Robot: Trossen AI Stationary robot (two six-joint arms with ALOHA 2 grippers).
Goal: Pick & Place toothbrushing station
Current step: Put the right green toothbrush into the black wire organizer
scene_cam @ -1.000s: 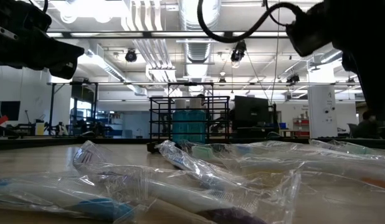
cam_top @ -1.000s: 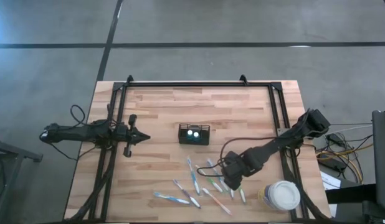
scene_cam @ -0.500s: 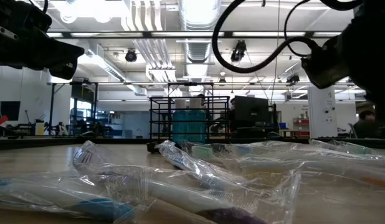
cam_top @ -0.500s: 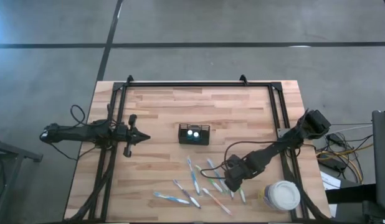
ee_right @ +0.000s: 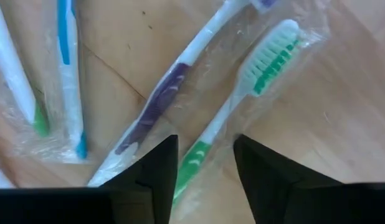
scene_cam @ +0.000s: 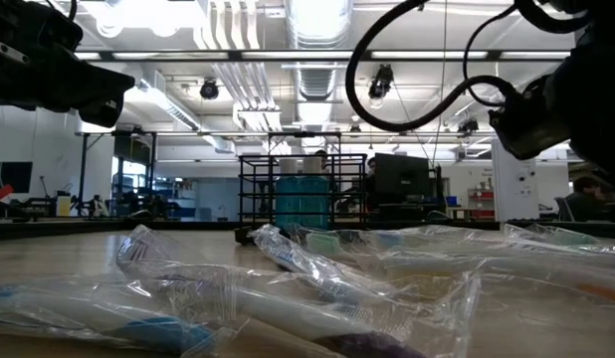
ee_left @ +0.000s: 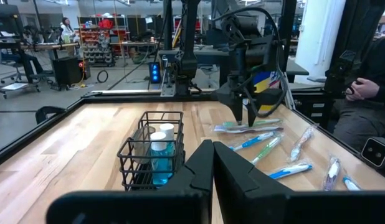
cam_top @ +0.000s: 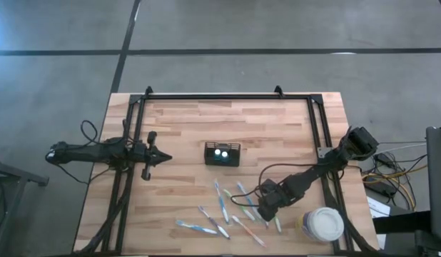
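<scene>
Black mesh caddy [cam_top: 222,153] is seen at the table's [cam_top: 185,128] centre, upright, with two blue-and-white bottles [ee_left: 157,153] inside. The left gripper [cam_top: 162,158] is held at the left edge, fingers pressed together, well apart from the caddy. The right gripper [cam_top: 265,212] is lowered over wrapped toothbrushes [cam_top: 227,208], fingers parted astride a green-and-white brush [ee_right: 242,106].

- Bare wood of the table [cam_top: 185,121] lies open all round the toothbrushing station [cam_top: 222,153] at frame centre.
- Wrapped toothbrushes [cam_top: 222,210] crowd the lower middle.
- The right gripper [cam_top: 265,211] hangs over them; its fingers straddle a green toothbrush [ee_right: 233,112].
- The white-lidded tub [cam_top: 323,224] blocks the lower right corner.
</scene>
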